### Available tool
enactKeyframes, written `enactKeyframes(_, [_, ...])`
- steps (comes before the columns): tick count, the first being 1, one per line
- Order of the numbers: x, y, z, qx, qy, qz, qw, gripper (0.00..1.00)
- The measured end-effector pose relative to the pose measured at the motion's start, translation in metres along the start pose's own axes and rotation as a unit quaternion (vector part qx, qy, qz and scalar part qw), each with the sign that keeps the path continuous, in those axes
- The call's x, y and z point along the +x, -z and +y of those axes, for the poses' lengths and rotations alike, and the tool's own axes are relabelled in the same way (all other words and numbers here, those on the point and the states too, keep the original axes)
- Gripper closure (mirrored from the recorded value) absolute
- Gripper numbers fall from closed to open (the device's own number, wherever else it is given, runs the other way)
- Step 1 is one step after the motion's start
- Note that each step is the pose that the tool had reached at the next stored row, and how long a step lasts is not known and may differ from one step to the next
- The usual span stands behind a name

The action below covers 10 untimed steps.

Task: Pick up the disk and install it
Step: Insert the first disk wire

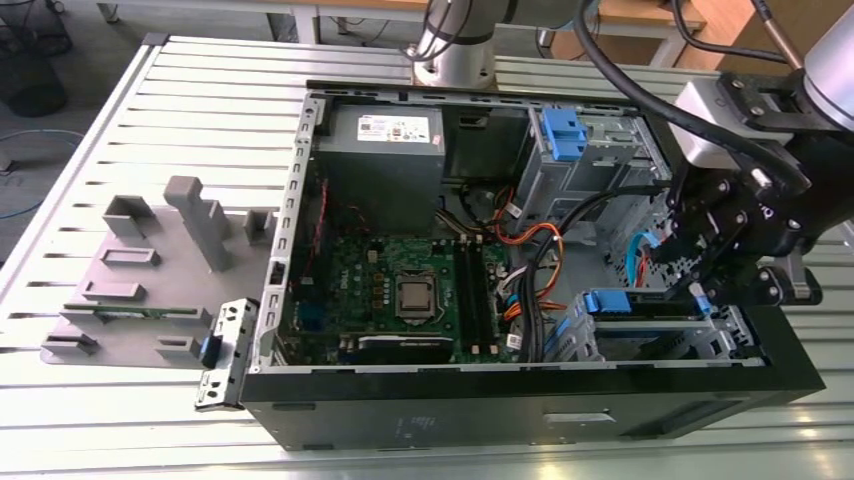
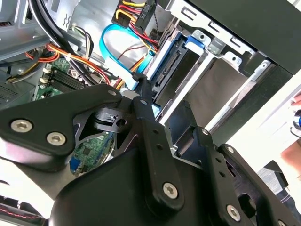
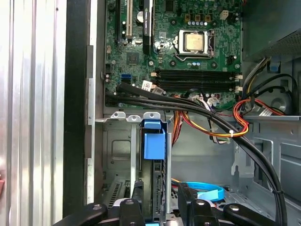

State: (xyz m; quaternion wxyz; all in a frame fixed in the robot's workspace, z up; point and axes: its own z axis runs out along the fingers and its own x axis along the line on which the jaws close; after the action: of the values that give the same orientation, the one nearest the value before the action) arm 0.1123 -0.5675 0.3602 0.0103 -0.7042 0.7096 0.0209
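Seemingly the disk (image 3: 153,143) sits in its cage (image 3: 117,146), the gripper (image 3: 161,189) fingers apart astride it. Press squarely, clear of the cables (image 3: 164,100).

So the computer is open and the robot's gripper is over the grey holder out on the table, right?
No. The computer case is open, but the gripper is at its drive cage, not over the grey holder on the table. The exterior view shows this.
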Motion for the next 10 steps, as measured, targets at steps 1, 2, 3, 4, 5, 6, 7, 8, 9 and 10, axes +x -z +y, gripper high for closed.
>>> enactKeyframes(1, [-0.0001, 0.0013, 0.0, 0.0, 0.0, -0.0001, 1.0, 0.58])
enactKeyframes(2, [-0.0001, 0.0027, 0.0, 0.0, 0.0, -0.0001, 1.0, 0.58])
enactKeyframes(3, [-0.0002, 0.0041, 0.0001, 0.0, 0.0, -0.0002, 1.0, 0.58])
enactKeyframes(4, [-0.0002, 0.0055, 0.0001, 0.0, 0.0, -0.0001, 1.0, 0.58])
enactKeyframes(5, [-0.0003, 0.0068, 0.0001, 0.0, 0.0, -0.0001, 1.0, 0.58])
enactKeyframes(6, [-0.0004, 0.0082, 0.0001, 0.0, 0.0, -0.0001, 1.0, 0.58])
enactKeyframes(7, [-0.0005, 0.0098, 0.0001, 0.0, 0.0, -0.0001, 1.0, 0.58])
enactKeyframes(8, [-0.0005, 0.0113, 0.0002, 0.0, 0.0, -0.0001, 1.0, 0.58])
enactKeyframes(9, [-0.0006, 0.0127, 0.0002, 0.0, 0.0, -0.0001, 1.0, 0.58])
enactKeyframes(10, [-0.0008, 0.0135, 0.0002, 0.0, 0.0, -0.0001, 1.0, 0.58])
